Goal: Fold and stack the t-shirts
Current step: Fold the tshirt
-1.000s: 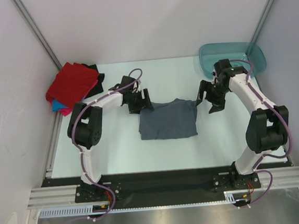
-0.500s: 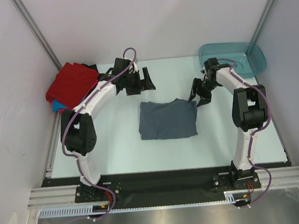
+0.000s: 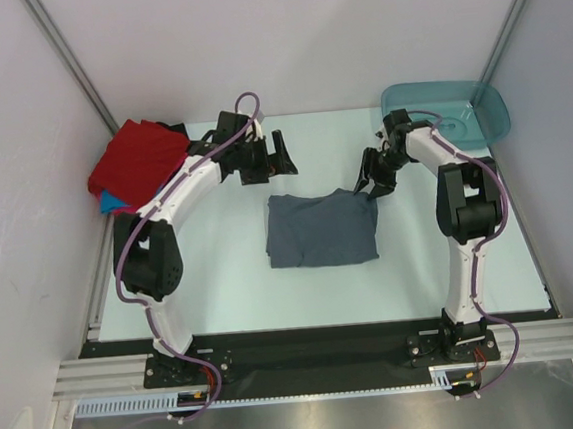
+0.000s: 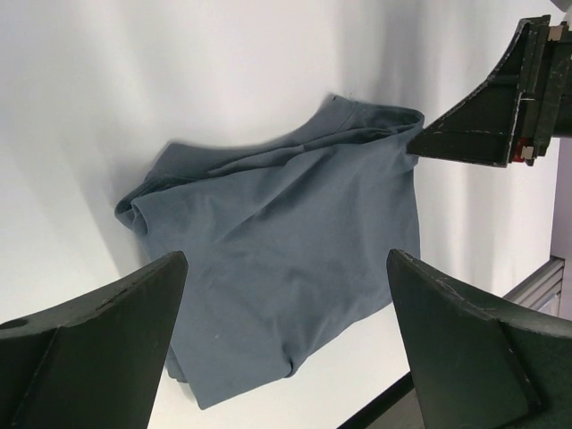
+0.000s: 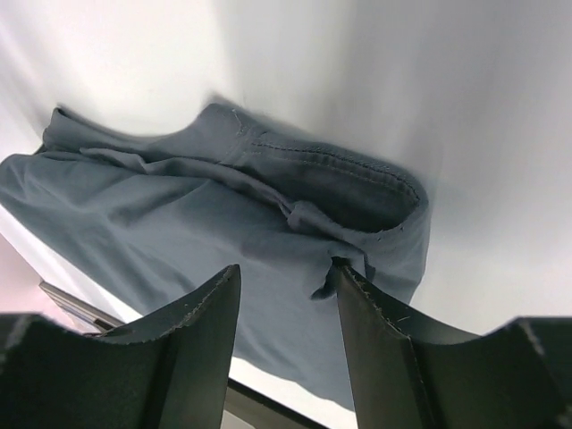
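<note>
Two grippers in view. Right gripper point(image 5: 286, 266) is sitting at the far right corner of the slate grey-blue t-shirt point(image 3: 321, 230). Jaws are about half narrowed with a gap showing. A wrinkle of hem is lying between the tips, against one finger point(image 5: 384, 340); can't tell if it's actually pinching. Left gripper point(image 4: 286, 257) is hanging with jaws spread wide and nothing between them, over bare table point(image 3: 222, 280) just beyond the shirt's far left corner, not touching it. Shirt is lying folded roughly square mid-table, between the arms. Red t-shirt point(image 3: 139, 157) is topping a pile at the far left corner, with bright blue t-shirt point(image 3: 112, 200) and black t-shirt point(image 3: 188, 143) edges poking out. Teal tub point(image 3: 489, 116) is sitting far right.
</note>
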Robot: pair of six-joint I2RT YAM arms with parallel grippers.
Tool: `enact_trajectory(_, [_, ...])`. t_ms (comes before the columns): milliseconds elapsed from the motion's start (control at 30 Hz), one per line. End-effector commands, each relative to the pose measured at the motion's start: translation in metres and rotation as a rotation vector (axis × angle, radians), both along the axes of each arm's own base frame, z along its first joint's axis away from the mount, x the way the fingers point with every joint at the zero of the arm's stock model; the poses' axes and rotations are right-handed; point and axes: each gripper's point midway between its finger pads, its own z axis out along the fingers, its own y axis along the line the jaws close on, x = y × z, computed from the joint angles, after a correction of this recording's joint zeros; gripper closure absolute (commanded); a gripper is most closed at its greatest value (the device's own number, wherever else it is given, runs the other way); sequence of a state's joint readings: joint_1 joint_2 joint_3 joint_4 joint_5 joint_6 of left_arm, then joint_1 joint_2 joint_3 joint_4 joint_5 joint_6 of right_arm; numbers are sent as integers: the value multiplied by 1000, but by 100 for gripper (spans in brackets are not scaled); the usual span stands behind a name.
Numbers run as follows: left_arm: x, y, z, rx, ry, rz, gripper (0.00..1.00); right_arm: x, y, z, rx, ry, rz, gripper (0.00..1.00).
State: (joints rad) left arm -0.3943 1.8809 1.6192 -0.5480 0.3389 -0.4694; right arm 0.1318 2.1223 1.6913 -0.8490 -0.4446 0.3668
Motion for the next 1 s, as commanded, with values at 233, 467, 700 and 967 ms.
enact_trajectory(233, [-10, 4, 33, -24, -63, -15, 0, 14, 5, 10, 1, -55, 31, 57])
enact_trajectory(467, [-12, 2, 28, -27, -50, -23, 0, 11, 6, 12, 2, -51, 34, 76])
enact_trajectory(700, [-11, 0, 25, -35, -40, -27, 0, 11, -2, 19, -34, -73, 24, 97])
enact_trajectory(967, [-13, -1, 22, -42, -29, -34, 0, -2, -23, 27, -103, -85, -9, 100])
